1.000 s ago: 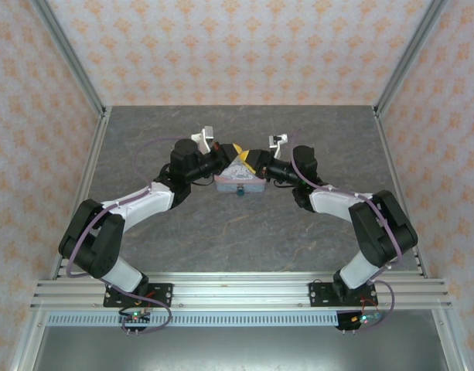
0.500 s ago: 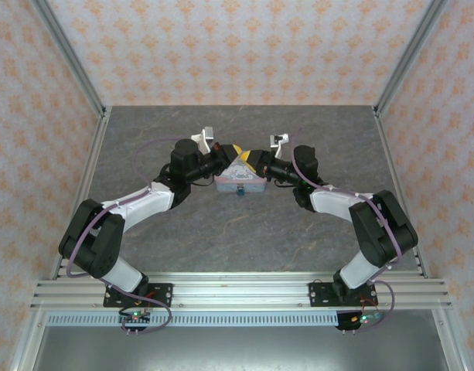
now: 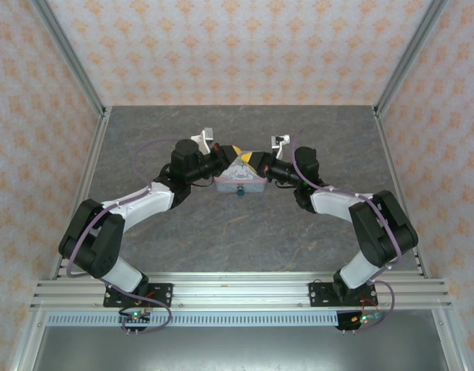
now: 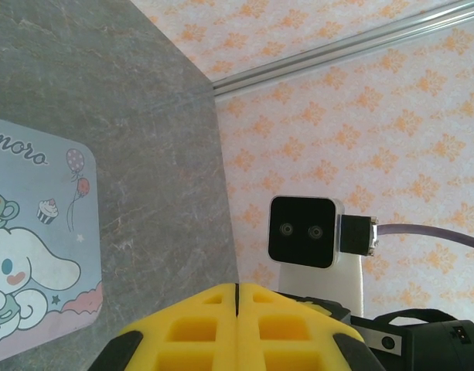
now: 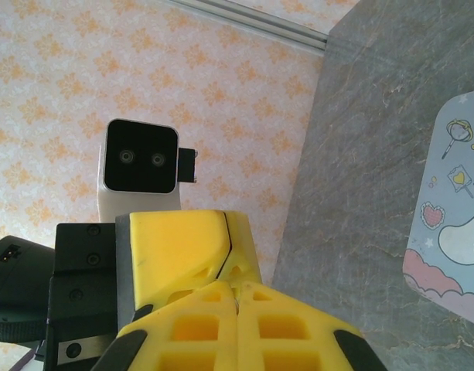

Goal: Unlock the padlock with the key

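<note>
**Left gripper** (image 4: 237,300): the two yellow fingers are pressing flat against each other, leaving no gap along the seam. Nothing can be seen between them.

**Right gripper** (image 5: 237,301): its yellow fingers are likewise lying closed, pad against pad. Whether either pair is pinching something very small cannot be told.

**Contact between the grippers**: in the right wrist view, the right gripper's tips are reaching up to the left gripper's closed fingers and appear to be touching them. The left wrist camera (image 5: 140,158) is looking back from just behind them.

**Tin box** (image 3: 231,182): this pale-blue, cartoon-printed box is serving as the landmark. It is lying flat on the grey table (image 3: 244,247). In the overhead view the two grippers are meeting above the far part of the tin box. The left arm is reaching in from the box's left side and the right arm from its right side.

**Padlock** (image 3: 240,192): this tiny teal-blue lock is sitting at the middle of the tin box's near edge, touching the box. It is lying on the side of the box away from both grippers, and neither gripper is touching it.

**Surroundings**: orange-patterned wallpaper (image 3: 237,46) is rising beyond the far side of the tin box, well apart from it.
</note>
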Controlling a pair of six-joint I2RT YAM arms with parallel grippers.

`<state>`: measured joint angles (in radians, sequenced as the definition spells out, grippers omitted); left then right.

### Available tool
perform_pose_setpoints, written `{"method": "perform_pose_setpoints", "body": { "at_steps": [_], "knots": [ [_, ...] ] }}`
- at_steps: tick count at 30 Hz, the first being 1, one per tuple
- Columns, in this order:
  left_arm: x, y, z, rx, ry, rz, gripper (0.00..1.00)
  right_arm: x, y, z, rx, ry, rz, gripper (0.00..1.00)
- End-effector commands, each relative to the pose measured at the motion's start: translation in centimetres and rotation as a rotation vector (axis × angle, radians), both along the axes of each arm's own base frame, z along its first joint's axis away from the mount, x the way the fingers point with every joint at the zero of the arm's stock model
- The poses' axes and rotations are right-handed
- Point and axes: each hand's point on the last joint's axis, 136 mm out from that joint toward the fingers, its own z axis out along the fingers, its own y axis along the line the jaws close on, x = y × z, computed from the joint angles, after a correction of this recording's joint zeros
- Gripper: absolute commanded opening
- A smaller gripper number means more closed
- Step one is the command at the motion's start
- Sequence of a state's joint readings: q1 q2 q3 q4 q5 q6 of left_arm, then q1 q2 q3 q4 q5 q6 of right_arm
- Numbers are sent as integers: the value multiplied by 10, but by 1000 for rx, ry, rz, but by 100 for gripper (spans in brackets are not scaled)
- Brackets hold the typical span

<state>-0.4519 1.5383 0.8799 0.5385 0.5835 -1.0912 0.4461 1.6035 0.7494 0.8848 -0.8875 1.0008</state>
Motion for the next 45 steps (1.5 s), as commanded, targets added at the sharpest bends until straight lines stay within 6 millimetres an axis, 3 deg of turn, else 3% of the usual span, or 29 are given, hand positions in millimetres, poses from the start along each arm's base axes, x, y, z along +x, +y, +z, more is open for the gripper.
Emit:
{"method": "perform_pose_setpoints", "body": {
  "at_steps": [1, 5, 11, 14, 18, 21, 25, 32, 45],
  "knots": [
    [-2, -3, 15, -5, -57, -5, 0, -5, -4, 2, 2, -34, -3, 0],
    [2, 0, 13, 17, -40, 19, 1, -6, -8, -4, -8, -22, -23, 0],
    [-2, 17, 7, 125, -24, 73, 67, -7, -27, -18, -57, 7, -95, 0],
    [-13, 27, -4, 210, -5, 77, 82, -2, -38, -26, -97, 32, -142, 0],
    [-38, 43, -38, 425, 32, 49, 93, 18, -47, -28, -164, 63, -199, 0],
    [-56, 45, -61, 532, 38, 14, 95, 37, -46, -28, -213, 70, -219, 0],
    [-72, 31, -93, 615, 41, -51, 95, 64, -39, -36, -233, 102, -240, 0],
    [-66, 7, -139, 686, 50, -120, 90, 97, -26, -57, -185, 167, -255, 0],
    [-38, -15, -175, 747, -17, -173, 75, 101, -26, -88, -194, 233, -267, 0]
  ]
}}
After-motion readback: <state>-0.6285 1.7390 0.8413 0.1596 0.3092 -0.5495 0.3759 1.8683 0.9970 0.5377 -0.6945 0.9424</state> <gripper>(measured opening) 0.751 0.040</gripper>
